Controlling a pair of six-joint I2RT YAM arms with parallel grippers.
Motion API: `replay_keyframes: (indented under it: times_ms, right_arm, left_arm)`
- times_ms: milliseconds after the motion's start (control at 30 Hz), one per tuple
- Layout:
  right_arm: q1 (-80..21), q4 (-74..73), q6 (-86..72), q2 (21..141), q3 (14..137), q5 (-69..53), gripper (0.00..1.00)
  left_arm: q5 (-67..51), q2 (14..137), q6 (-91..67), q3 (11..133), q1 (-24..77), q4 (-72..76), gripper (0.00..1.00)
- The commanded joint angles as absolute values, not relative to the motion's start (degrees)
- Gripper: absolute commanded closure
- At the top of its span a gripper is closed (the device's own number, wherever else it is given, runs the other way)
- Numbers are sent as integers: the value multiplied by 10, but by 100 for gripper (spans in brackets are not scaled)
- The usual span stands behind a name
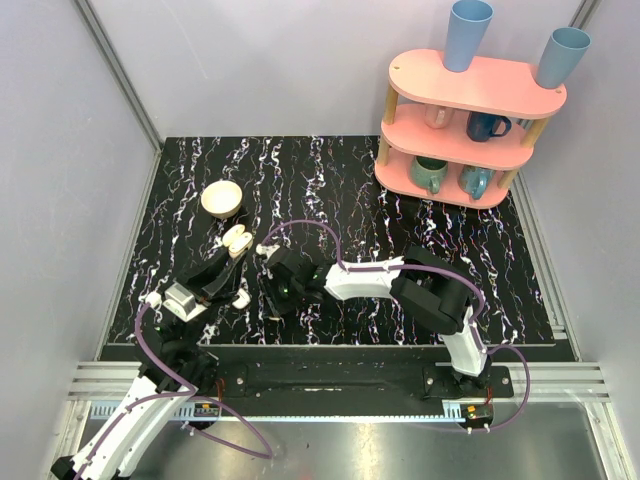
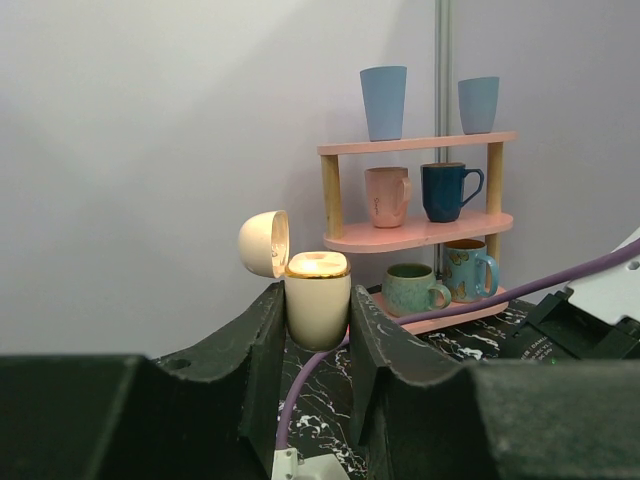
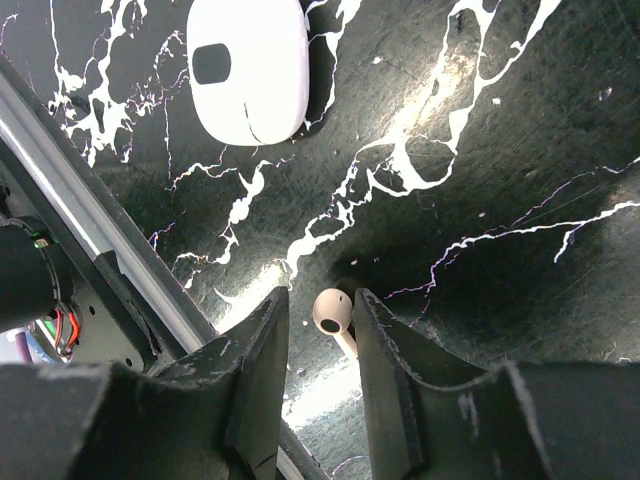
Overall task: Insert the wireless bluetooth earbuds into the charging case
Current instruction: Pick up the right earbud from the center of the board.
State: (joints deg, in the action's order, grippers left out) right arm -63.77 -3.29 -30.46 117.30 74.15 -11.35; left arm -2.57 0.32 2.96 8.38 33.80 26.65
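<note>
Item: wireless bluetooth earbud [image 3: 332, 311], white, one piece seen, lying on the black marbled table [image 3: 480, 150].
Position relative to jaws: the earbud is found between the two fingers of the right gripper [image 3: 320, 297], set slightly towards the finger on the right of the wrist view.
Long axis: the rounded head is turned away from the wrist and the stem runs back towards it with a slight slant, so the axis lies roughly along the fingers and across the closing line.
Right jaws: parted narrowly and straddling the earbud. A dark strip of table is seen on its left side, so no grip is made out.
Charging case [image 2: 318, 305]: cream, held upright with its lid hinged open and its mouth facing up.
Left jaws: the left gripper [image 2: 316, 295] is closed on the body of the charging case, one finger on each side.
Case location: in the top view the charging case [image 1: 237, 240] is held above the table, near the right gripper and to its left.
Nearer arm: the right. The left is occupied as holder.
Other item: white rounded case with dark centre [image 3: 248, 68], on the table, well apart from the earbud.
Judgement: a small closing is called for, the head being met on its sides. The rounded shape may be squeezed out.
</note>
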Motion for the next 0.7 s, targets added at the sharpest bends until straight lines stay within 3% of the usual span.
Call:
replay_keyframes:
  times_ms: [0, 400, 567, 667]
  right_arm:
    - [-646, -68, -294, 1161, 750, -88, 59]
    - [-648, -82, -285, 1160, 740, -65, 64]
    - [-648, -83, -281, 1158, 741, -62, 75]
    - [-648, -76, -275, 1151, 737, -63, 76]
  left_arm:
    - [-21, -51, 24, 83, 337, 292, 100]
    - [-23, -49, 21, 82, 338, 295, 100]
    - [-22, -50, 22, 82, 337, 294, 100]
    - [-22, -49, 22, 82, 338, 294, 100]
